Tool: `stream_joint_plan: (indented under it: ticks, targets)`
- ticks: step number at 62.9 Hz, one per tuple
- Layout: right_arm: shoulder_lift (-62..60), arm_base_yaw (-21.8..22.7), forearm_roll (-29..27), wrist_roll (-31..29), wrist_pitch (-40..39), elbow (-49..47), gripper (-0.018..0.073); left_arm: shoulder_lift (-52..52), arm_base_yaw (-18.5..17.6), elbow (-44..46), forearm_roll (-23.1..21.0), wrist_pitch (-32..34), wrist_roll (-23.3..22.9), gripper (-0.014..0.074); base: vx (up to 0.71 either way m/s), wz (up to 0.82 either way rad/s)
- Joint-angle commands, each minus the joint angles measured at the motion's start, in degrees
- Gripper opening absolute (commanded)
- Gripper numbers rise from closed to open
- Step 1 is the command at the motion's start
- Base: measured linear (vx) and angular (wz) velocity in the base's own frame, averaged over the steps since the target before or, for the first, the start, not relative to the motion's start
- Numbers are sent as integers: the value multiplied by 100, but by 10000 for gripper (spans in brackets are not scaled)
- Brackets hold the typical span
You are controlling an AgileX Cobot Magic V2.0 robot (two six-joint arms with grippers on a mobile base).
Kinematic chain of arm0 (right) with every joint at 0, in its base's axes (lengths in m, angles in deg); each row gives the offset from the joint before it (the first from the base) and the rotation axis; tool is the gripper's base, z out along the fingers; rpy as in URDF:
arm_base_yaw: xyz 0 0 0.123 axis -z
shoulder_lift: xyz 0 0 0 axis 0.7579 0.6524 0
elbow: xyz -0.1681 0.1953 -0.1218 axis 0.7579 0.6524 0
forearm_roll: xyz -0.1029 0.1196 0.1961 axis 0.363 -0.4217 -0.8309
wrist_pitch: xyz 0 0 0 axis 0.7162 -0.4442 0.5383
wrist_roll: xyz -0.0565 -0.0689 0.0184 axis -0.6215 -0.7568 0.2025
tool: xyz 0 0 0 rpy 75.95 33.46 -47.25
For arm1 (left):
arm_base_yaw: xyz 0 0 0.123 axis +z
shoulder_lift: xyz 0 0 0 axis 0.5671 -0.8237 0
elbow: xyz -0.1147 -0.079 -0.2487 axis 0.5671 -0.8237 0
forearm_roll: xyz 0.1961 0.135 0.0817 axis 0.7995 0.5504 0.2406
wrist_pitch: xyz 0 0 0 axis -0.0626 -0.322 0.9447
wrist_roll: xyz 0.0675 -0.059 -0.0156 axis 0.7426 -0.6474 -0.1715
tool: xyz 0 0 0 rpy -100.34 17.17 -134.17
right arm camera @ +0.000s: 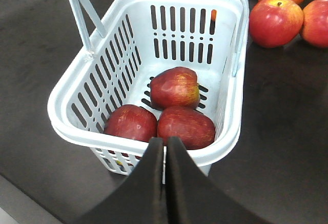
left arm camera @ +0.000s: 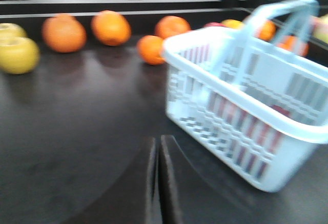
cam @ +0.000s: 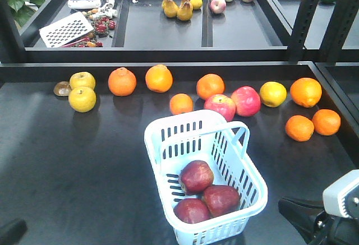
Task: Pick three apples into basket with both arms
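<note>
The right gripper hangs to the right of the basket, its two black fingers pressed together with only a thin seam between them and nothing held. In the front view only a grey-white piece and black parts of the right arm show at the near right corner. The left gripper sits low over the dark table, left of the basket, fingers likewise pinched together and empty.

The three apples lie together on the basket floor, touching one another: one farther in, two side by side against the near wall. The basket stands upright near the middle of the table, turned at a slant, its single handle raised.

The right wrist view looks down into the basket and shows all three apples plainly. The left wrist view is blurred and shows the basket's slotted side, with only red glimpses through the slots.

Beyond the basket runs a row of oranges, yellow fruit and two pink-red apples. The table left of the basket is bare. A raised black edge bounds the table's far side.
</note>
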Motion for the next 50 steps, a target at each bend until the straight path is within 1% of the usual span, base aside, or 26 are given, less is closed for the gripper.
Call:
stream_joint_plan:
  ticks: [1,5,11,13,17,32,38,42,50]
  targets:
    - [-20,8,-58,14,-215,-150,-4,-95,446,-42,17,399,-50,-6,0,0]
    - [-20,8,-58,14,-215,-150,-4,-95,700,-42,62,404,-88,-6,0,0]
    - [-20,8,-58,14,-215,-150,-4,106,1048,-42,358,375,-333,-6,0,0]
    - [-20,8,-58,14,-215,-150,-4,203,1126,-42,448,347,-351,-6,0,0]
    - [-20,8,-58,14,-215,-150,-4,464,1298,-42,472,282,-345,-6,0,0]
    - [-20,8,-58,14,-215,-150,-4,1521,1948,-42,626,-407,-345,-6,0,0]
    - [-20,8,-58,14,-215,-150,-4,1834,2181,-42,626,-648,-350,-6,0,0]
    - [-20,8,-57,14,-199,-150,-4,1818,2324,-42,626,-648,-350,-6,0,0]
    - [-20,8,-57,14,-199,-150,-4,1818,2432,-42,626,-604,-350,-6,0,0]
